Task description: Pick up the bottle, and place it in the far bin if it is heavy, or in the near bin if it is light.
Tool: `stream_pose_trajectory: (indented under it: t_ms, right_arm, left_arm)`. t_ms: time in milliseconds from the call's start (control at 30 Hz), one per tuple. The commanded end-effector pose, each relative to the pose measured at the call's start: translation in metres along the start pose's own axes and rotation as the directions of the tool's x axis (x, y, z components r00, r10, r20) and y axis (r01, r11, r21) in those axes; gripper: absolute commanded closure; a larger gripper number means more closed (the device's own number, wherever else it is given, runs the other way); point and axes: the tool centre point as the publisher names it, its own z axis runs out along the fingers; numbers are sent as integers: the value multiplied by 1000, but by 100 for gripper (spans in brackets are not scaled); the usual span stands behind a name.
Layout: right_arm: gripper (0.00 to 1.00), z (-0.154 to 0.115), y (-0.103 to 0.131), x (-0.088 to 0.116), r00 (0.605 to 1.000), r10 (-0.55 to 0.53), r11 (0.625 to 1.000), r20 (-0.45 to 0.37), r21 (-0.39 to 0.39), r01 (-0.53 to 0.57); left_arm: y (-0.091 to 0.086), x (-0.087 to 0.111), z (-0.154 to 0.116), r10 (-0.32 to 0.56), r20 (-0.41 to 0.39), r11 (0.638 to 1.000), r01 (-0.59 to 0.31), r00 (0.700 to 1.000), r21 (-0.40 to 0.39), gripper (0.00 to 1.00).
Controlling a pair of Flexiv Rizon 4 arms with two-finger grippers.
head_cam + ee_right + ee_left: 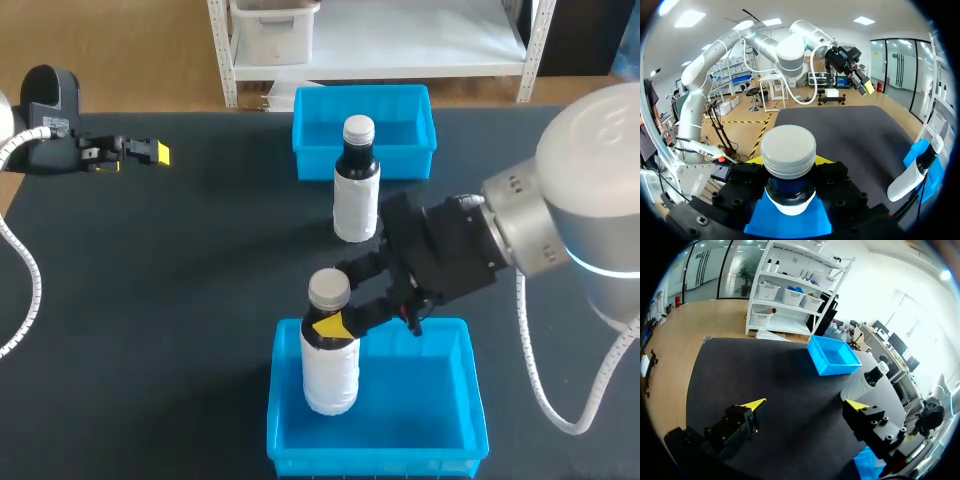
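Observation:
A dark bottle with a white label and silver cap [330,345] stands upright inside the near blue bin [460,400]. My right gripper [338,318] is shut on its neck, a finger on each side. From the right wrist, the cap [788,150] sits between the fingers of my right gripper [788,167], over the bin's blue floor [790,222]. Whether the base touches the floor I cannot tell. A second, matching bottle [357,185] stands on the table just in front of the far blue bin [300,150]. My left gripper [150,152] is open at the far left.
In the left wrist view my left gripper [806,405] is open over bare black table, with the far bin [832,356] and the second bottle [867,382] ahead of it. The second bottle [912,175] stands close beside my right arm.

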Motion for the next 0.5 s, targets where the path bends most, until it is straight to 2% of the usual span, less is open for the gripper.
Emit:
stream_pose_trajectory:
  t_ms: [33, 133, 167, 233, 267, 300, 333, 400, 500]
  right_arm:
    - [100, 3, -2, 2, 1000, 2, 1000, -1, -2, -2]
    - [100, 4, -2, 2, 1000, 3, 1000, -3, -3, -3]
    - [96, 4, -2, 3, 1000, 3, 1000, -4, -4, -3]
    - [67, 4, -2, 3, 1000, 3, 1000, -5, -7, -3]
    - [56, 4, -2, 3, 1000, 2, 1000, -6, -8, -3]
    - [51, 4, -2, 3, 1000, 2, 1000, -6, -9, -3]
    - [41, 4, -2, 3, 1000, 3, 1000, -6, -10, -3]
    - [29, 4, -2, 3, 1000, 4, 1000, -7, -11, -4]
    - [24, 5, -1, 4, 1000, 5, 1000, -8, -12, -5]
  left_arm:
    - [0, 0, 0, 0, 0, 1000, 0, 1000, 0, 0]
    - [0, 0, 0, 0, 0, 1000, 0, 1000, 0, 0]
    - [0, 0, 0, 0, 0, 1000, 0, 1000, 0, 0]
    - [0, 0, 0, 0, 0, 1000, 0, 1000, 0, 0]
    - [0, 0, 0, 0, 0, 1000, 0, 1000, 0, 0]
    - [0, 0, 0, 0, 0, 1000, 0, 1000, 0, 0]
    - [0, 0, 0, 0, 0, 1000, 0, 1000, 0, 0]
    - [0, 0, 0, 0, 0, 1000, 0, 1000, 0, 0]
    - [0, 0, 0, 0, 0, 1000, 0, 1000, 0, 0]
